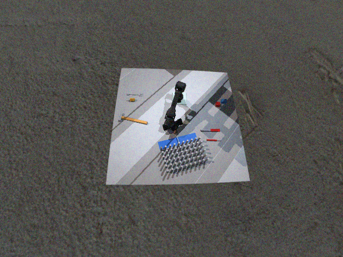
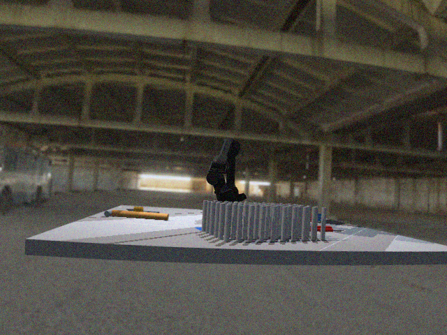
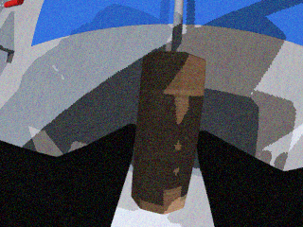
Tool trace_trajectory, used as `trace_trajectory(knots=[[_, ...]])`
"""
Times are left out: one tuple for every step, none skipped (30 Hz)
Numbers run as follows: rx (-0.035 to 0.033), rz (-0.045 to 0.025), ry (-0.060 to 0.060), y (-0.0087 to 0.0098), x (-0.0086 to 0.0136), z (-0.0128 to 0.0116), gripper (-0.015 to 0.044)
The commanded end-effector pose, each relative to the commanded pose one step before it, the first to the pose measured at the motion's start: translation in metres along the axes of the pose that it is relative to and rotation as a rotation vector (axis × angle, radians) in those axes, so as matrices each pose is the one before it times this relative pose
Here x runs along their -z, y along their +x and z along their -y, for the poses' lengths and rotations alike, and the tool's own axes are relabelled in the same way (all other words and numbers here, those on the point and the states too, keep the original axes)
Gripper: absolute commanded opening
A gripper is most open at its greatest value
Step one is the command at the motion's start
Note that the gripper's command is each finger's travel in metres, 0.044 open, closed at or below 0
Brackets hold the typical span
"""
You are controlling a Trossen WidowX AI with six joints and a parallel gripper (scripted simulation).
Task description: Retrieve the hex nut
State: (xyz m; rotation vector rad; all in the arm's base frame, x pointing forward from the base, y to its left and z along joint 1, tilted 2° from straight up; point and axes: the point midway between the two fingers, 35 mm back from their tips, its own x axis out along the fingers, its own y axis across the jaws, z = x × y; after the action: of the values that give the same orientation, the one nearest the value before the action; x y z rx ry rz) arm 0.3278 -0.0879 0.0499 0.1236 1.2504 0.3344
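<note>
My gripper (image 1: 174,130) (image 3: 167,134) is shut on the brown faceted handle (image 3: 171,113) of a tool with a thin grey metal shaft (image 3: 178,13). It is just behind the blue taped strip (image 1: 166,143) (image 3: 227,10) (image 2: 198,228), on the arm's side. The shaft points forward over the strip towards the spacers; its far end cannot be told apart from them. The grey spacers (image 2: 228,223) stand upright in a dense field in front of the arm. The hex nut cannot be made out in any view.
A hammer (image 1: 135,120) (image 2: 139,215) lies on the left, with a yellow object (image 1: 132,99) and a thin dark tool (image 1: 134,95) behind it. Two red-handled tools (image 1: 215,129) (image 1: 211,140) lie right of the field. A red block (image 1: 217,104) and a blue block (image 1: 223,101) are farther back.
</note>
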Motion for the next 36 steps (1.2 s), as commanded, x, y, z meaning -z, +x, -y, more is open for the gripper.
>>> trace_trajectory(knots=[[-0.00146,-0.00011,-0.0031,-0.00145,0.00461,-0.00104,0.0],[0.0,-0.00008,0.0,-0.00018,0.00067,0.00001,0.0],[0.0,-0.00008,0.0,-0.00018,0.00067,0.00001,0.0],[0.0,-0.00008,0.0,-0.00018,0.00067,0.00001,0.0],[0.0,-0.00008,0.0,-0.00018,0.00067,0.00001,0.0],[0.0,-0.00008,0.0,-0.00018,0.00067,0.00001,0.0],[0.00001,-0.00008,0.0,-0.00018,0.00067,0.00001,0.0],[0.00001,-0.00008,0.0,-0.00018,0.00067,0.00001,0.0],[0.00001,-0.00009,0.0,-0.00019,0.00073,0.00001,0.0],[0.00001,-0.00009,0.0,-0.00019,0.00073,0.00001,0.0],[0.00001,-0.00009,0.0,-0.00019,0.00073,0.00001,0.0],[0.00001,-0.00009,0.0,-0.00019,0.00072,0.00001,0.0],[0.00001,-0.00008,0.0,-0.00019,0.00072,0.00001,0.0],[0.00001,-0.00008,0.0,-0.00019,0.00072,0.00001,0.0],[0.00001,-0.00008,0.0,-0.00019,0.00072,0.00001,0.0],[0.00001,-0.00008,0.0,-0.00019,0.00072,0.00001,0.0],[0.00001,-0.00008,0.0,-0.00019,0.00072,0.00001,0.0],[0.00001,-0.00008,0.0,-0.00019,0.00071,0.00001,0.0],[0.00002,-0.00008,0.0,-0.00019,0.00071,0.00001,0.0],[0.00002,-0.00008,0.0,-0.00019,0.00071,0.00001,0.0],[0.00002,-0.00008,0.0,-0.00019,0.00071,0.00001,0.0],[0.00002,-0.00008,0.0,-0.00019,0.00071,0.00001,0.0],[0.00002,-0.00008,0.0,-0.00018,0.00071,0.00001,0.0],[0.00002,-0.00008,0.0,-0.00018,0.00071,0.00001,0.0],[0.00002,-0.00008,0.0,-0.00018,0.00071,0.00001,0.0],[0.00002,-0.00008,0.0,-0.00018,0.00071,0.00001,0.0],[0.00002,-0.00008,0.0,-0.00018,0.00071,0.00001,0.0],[0.00002,-0.00008,0.0,-0.00018,0.00071,0.00001,0.0],[0.00002,-0.00008,0.0,-0.00018,0.00071,0.00001,0.0],[0.00002,-0.00008,0.0,-0.00018,0.00071,0.00001,0.0],[0.00002,-0.00008,0.0,-0.00018,0.00071,0.00001,0.0],[0.00001,-0.00008,0.0,-0.00018,0.00071,0.00001,0.0],[0.00001,-0.00008,0.0,-0.00018,0.00071,0.00001,0.0],[0.00001,-0.00008,0.0,-0.00018,0.00071,0.00001,0.0],[0.00002,-0.00009,0.0,-0.0002,0.00077,0.00001,0.0],[0.00002,-0.00009,0.0,-0.0002,0.00078,0.00001,0.0]])
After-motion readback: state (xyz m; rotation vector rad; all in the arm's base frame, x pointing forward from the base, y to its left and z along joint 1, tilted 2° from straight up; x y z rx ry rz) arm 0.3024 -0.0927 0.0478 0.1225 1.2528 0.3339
